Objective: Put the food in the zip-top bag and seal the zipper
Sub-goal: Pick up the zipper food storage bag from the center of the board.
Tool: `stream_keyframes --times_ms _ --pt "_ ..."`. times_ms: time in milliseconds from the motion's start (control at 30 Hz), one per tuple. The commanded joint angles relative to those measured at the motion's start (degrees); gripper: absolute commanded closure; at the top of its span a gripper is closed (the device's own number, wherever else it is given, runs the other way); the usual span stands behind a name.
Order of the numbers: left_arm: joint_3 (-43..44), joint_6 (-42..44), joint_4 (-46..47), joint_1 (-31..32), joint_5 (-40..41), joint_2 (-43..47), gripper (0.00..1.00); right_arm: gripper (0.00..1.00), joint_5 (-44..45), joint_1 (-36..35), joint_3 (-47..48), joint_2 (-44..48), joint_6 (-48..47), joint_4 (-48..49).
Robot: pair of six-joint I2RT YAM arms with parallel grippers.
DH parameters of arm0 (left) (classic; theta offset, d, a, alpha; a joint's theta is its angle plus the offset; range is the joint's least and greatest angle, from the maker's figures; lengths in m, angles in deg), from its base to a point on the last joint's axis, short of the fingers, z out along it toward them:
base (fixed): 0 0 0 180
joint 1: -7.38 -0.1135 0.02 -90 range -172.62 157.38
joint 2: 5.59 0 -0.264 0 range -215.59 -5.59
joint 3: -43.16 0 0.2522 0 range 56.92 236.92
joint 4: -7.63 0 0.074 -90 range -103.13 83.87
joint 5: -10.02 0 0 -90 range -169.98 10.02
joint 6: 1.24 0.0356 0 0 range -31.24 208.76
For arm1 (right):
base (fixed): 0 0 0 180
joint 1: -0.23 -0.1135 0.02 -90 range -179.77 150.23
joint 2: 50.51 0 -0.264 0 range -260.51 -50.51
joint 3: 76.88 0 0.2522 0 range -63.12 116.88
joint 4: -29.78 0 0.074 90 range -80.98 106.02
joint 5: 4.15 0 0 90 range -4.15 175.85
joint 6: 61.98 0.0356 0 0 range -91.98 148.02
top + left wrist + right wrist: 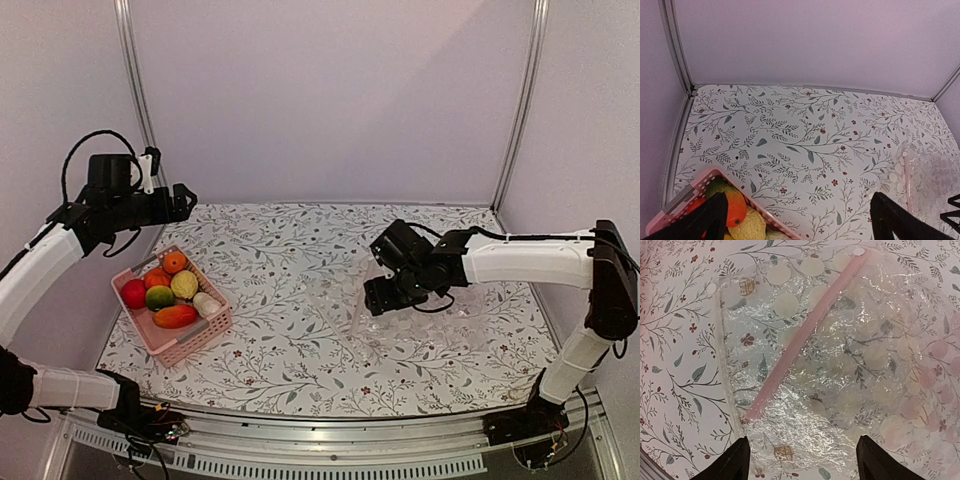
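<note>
Beneath the parted, empty jaws of the right gripper [801, 442] lies the unfilled bag [840, 365]; the left gripper [799, 200] gapes empty; the food [170, 292] sits in its basket [195, 345].

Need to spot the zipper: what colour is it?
The zipper is pale pink, clearest in the right wrist view.

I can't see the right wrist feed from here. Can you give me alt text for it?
A clear, crinkly zip-top bag with white dots lies flat on the floral table cover, its pinkish zipper running diagonally from upper right to lower left. The right gripper shows at the bottom edge, black fingertips apart, holding nothing.
</note>
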Motion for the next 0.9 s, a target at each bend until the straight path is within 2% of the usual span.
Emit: stream_keyframes --times_ms 0,100,267,633,867 --pt "-0.6 -0.6 -0.1 0.6 0.6 0.5 0.01 0.28 0.4 -3.5 3.5 -5.7 2.8 0.7" --pt "-0.6 -0.7 -0.2 0.6 0.5 0.2 0.01 0.30 0.4 -4.9 5.3 -9.1 3.3 0.7" --pt "-0.6 -0.8 -0.3 0.6 0.3 0.2 0.01 0.40 -0.2 -5.4 7.4 -14.3 3.8 0.5" --pt "-0.4 -1.1 -0.8 0.6 0.3 -1.0 0.01 0.43 -1.0 -6.1 10.4 -20.8 4.4 0.4" --pt "-0.3 -1.0 -1.0 0.6 0.6 -1.3 0.00 0.43 3.9 -6.4 11.5 -22.9 5.9 -3.5"
